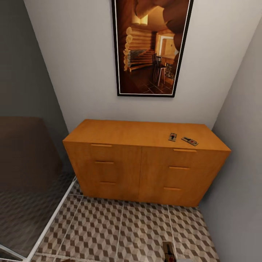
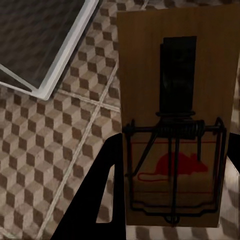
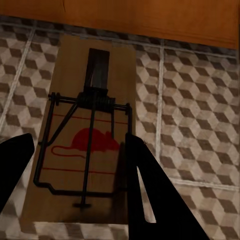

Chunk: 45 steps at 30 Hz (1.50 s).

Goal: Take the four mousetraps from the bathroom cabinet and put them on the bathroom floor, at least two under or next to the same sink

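Head view, left side: glass shower wall with a pale frame, dark floor behind it. Centre: cabinet against the white wall, a framed picture above it. Two traps lie on the cabinet top toward its right end, trap A and trap B, close together but apart. Cube-pattern floor runs in front of the cabinet; at the bottom edge, right of centre, the end of another trap shows (whether it rests on the tiles or is held, cannot tell from this view). Left wrist view: left gripper points down at the tiles, shower frame corner beyond it; a trap sits between its dark fingers, red mouse print facing the camera, jaws clamped on the board's long edges. Right wrist view: right gripper tilts down toward the floor with the cabinet base ahead; jaws closed on a second trap, one dark finger on each side.
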### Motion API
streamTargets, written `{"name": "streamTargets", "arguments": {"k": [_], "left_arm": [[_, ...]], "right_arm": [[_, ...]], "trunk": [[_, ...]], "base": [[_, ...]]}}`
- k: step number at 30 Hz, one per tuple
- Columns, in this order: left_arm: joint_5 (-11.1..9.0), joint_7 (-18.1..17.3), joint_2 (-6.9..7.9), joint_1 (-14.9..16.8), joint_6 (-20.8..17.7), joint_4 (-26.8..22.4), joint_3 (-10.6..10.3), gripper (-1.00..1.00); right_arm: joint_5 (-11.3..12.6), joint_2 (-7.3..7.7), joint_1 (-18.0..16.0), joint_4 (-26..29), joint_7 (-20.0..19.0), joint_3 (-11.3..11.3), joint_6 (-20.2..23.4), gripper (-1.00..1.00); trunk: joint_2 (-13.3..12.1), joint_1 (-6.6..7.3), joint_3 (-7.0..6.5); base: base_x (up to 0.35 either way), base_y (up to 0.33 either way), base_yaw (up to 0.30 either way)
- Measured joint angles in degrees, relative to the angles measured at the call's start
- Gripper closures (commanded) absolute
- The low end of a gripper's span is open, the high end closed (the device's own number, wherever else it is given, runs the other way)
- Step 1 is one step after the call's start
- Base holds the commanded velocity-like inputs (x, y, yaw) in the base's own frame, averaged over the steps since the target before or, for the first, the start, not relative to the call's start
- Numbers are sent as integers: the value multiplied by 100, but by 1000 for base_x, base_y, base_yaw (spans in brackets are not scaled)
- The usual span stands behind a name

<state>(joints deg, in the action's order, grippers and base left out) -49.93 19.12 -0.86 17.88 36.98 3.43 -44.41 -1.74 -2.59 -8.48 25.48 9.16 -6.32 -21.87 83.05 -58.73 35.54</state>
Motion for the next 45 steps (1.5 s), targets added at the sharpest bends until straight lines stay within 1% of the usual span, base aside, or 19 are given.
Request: {"name": "streamTargets", "arguments": {"k": [4,6,9,38,45], "left_arm": [[-5,-157,-3,0,-13,0,9,100],[-6,-181,-4,0,-20,1,11,100],[-7,-193,-5,0,-36,6,13,100],[-9,-206,-11,-1,-14,45,11,100],[-8,-205,-12,-1,-21,43,11,100]], "right_arm": [[2,-6,0,-251,14,5,-598,100],[4,-6,0,-295,15,3,-733,100],[5,-13,1,-399,17,0,-809,100],[-9,-14,1,-446,18,-9,-847,100],[-7,-32,-2,-446,25,-6,-847,100]], "trunk": [[0,0,0],[0,0,0],[0,0,0],[0,0,0],[0,0,0]], "base": [[0,0,0],[0,0,0],[0,0,0],[0,0,1],[0,0,239]]}}
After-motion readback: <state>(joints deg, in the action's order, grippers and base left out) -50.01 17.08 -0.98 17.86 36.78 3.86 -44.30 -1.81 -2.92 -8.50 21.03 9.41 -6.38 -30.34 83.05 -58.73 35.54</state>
